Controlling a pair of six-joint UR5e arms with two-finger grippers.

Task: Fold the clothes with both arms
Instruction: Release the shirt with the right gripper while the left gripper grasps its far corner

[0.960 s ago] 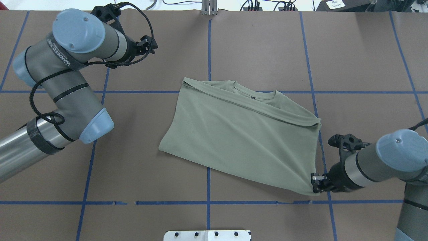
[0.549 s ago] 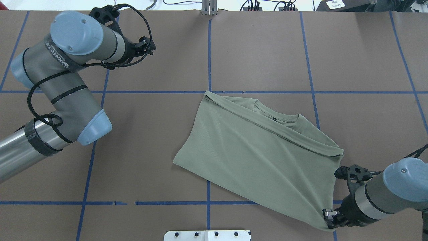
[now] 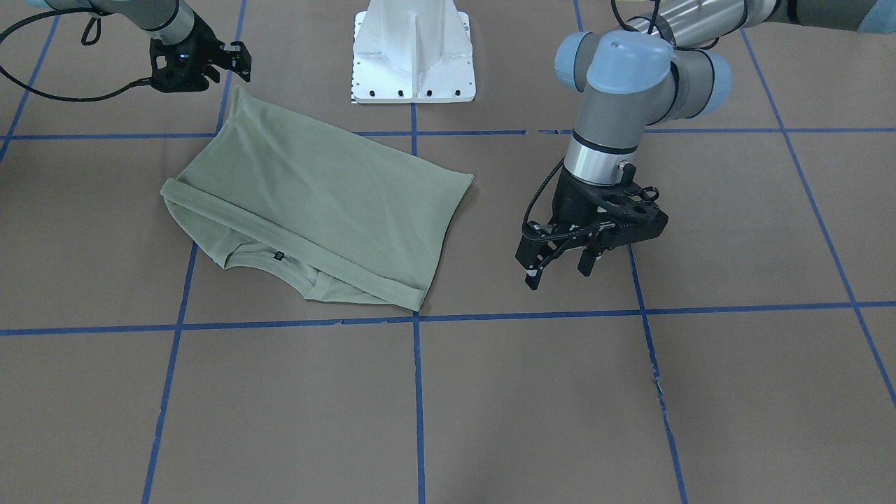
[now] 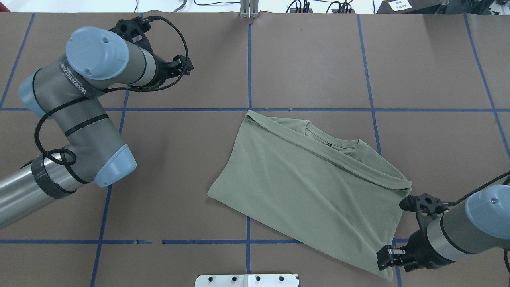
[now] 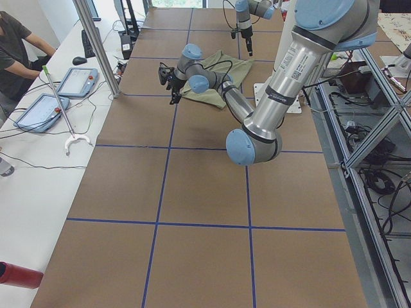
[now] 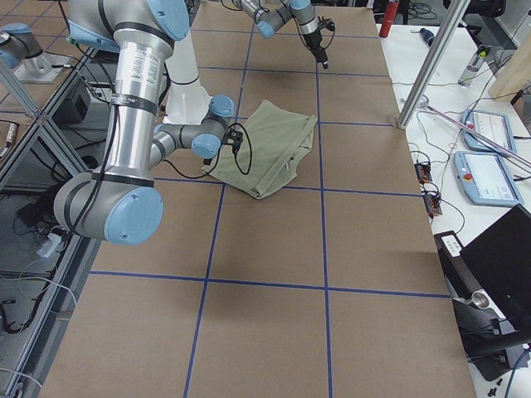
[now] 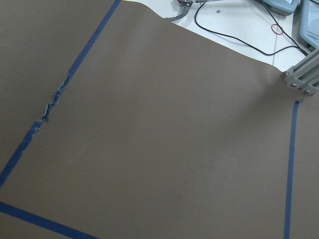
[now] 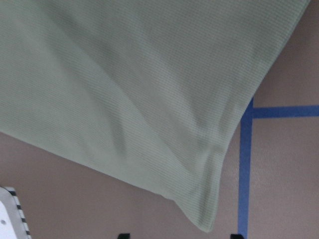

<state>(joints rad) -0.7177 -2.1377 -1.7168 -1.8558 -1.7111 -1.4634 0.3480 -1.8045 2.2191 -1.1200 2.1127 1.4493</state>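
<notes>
While the pale green shirt (image 4: 310, 187) is lying folded on the brown bench (image 4: 318, 59), I am hovering my right end effector (image 3: 236, 59) just at its near right corner, at about 5 o'clock of the garment in the overhead view. From that end effector the cloth is spreading away toward 10 o'clock. In my right wrist view the corner is pointing down between my two black fingertips (image 8: 234, 235), which are standing wide apart at the bottom edge. The corner is sitting closer to the one at 3 o'clock, and neither is pinching the fabric. I cannot tell whether that fingertip is brushing the cloth.

I am holding my left end effector (image 3: 558, 276) well apart from the shirt, up at about 10 o'clock of it in the overhead view. Its fingers are spread open and carrying nothing. My left wrist camera is showing bare bench, blue tape lines (image 4: 249, 59) and a white surface with cables beyond the bench's edge.

The shirt is sitting right of the bench's middle, skewed, with its long folded edge running from 10 o'clock down to 4 o'clock. The round neckline with its small black label (image 4: 329, 144) is peeking out at the 1 o'clock side. The hem corner at 8 o'clock is lying close to the central tape line. The white pedestal base (image 3: 413, 56) is standing at 6 o'clock of the overhead view, near the shirt's lower edge but not touching it.
</notes>
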